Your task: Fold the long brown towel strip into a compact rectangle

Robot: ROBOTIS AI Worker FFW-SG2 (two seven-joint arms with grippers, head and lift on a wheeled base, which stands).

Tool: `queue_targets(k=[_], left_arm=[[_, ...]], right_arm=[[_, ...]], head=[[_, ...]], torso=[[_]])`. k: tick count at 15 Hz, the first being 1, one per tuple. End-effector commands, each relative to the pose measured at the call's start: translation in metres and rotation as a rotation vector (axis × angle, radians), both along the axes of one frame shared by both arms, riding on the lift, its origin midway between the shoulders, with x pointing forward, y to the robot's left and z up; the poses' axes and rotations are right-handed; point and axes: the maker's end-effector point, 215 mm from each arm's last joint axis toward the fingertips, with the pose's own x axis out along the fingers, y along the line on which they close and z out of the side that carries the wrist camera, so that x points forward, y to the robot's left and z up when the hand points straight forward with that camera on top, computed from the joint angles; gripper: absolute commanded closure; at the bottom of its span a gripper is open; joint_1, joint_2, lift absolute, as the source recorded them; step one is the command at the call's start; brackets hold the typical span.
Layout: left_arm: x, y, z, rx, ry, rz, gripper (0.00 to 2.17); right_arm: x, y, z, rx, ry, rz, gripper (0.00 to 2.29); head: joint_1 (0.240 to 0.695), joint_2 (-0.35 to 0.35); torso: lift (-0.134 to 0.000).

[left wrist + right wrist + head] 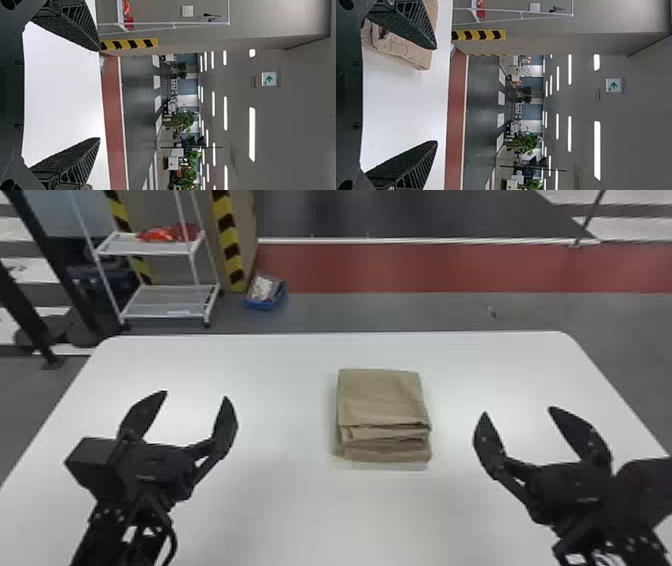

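Note:
The brown towel (382,400) lies on the white table as a compact, roughly rectangular stack, its layered folds facing the near edge. To its left my left gripper (196,394) stands open, with bare table between its fingers. On the towel's other side is my right gripper (517,410), also open and apart from the cloth. In the left wrist view, the left gripper (99,94) has its fingers spread wide. In the right wrist view, part of the towel (411,55) shows behind one finger of the right gripper (436,95).
The white table (280,500) has rounded far corners. Beyond it on the floor stand a white wire shelf (170,302) and a blue bin (265,305), near a post with yellow and black stripes (230,245).

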Motion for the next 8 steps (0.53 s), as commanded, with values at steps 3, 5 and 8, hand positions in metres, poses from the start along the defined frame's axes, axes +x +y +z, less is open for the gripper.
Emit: queue_targets(k=[3, 5, 8], left_arm=[[0.001, 0.015, 0.003, 0.010, -0.005, 0.024, 0.09], [0.002, 0.021, 0.004, 0.016, -0.006, 0.035, 0.09], [0.001, 0.030, 0.005, 0.015, -0.009, 0.056, 0.09]], right_arm=[[-0.003, -0.004, -0.003, -0.003, 0.008, -0.005, 0.03], [-0.004, -0.008, -0.002, -0.008, 0.004, -0.009, 0.03], [-0.005, -0.017, -0.002, -0.003, 0.005, -0.021, 0.03]], head=[[0.695, 0.016], [0.695, 0.022], [0.695, 0.029]], torso=[[-0.128], [-0.128], [-0.128]])
